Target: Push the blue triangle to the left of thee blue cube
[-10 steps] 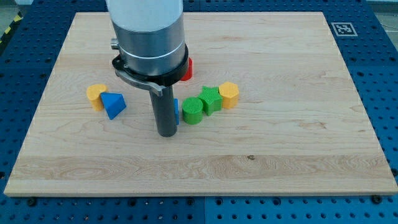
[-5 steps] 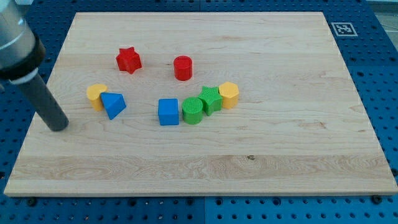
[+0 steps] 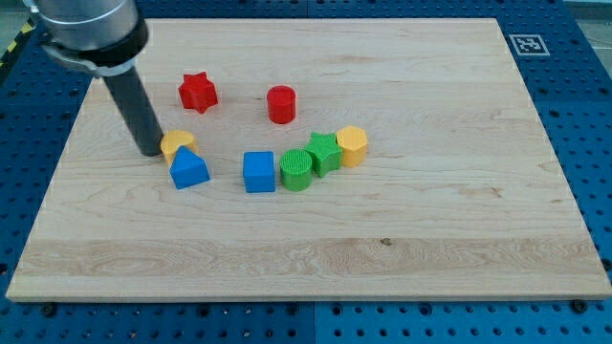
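the wooden counter (image 3: 402, 258) fills most of the view, a pale board resting on a blue perforated surface (image 3: 588, 105), with a small black-and-white marker tag (image 3: 526, 43) at its top-right corner

the arm (image 3: 91, 29) comes in from the view's top left, a grey cylinder narrowing to a dark rod; my tip (image 3: 151, 151) sits on the counter touching, or just beside, the yellow block (image 3: 176, 144) at that block's 9 o'clock. there are no fingers on this rod, so nothing is held and there is no opening to report

the blue cube (image 3: 258, 172) lies near the middle of the counter. at its 3 o'clock, touching it, is the green cylinder (image 3: 296, 171), then the green star (image 3: 324, 153) at that cylinder's 2 o'clock, and the yellow hexagonal block (image 3: 351, 145) at the end of the same row, each touching its neighbour

the blue triangle (image 3: 189, 168) lies at the blue cube's 9 o'clock, near it but apart, with bare wood between them. the yellow block presses against the triangle's upper edge, at its 11 o'clock; its exact shape is hard to make out

the red star (image 3: 197, 92) sits at the yellow block's 1 o'clock, apart from it, and the red cylinder (image 3: 281, 104) stands at the blue cube's 12 o'clock, well clear of the row
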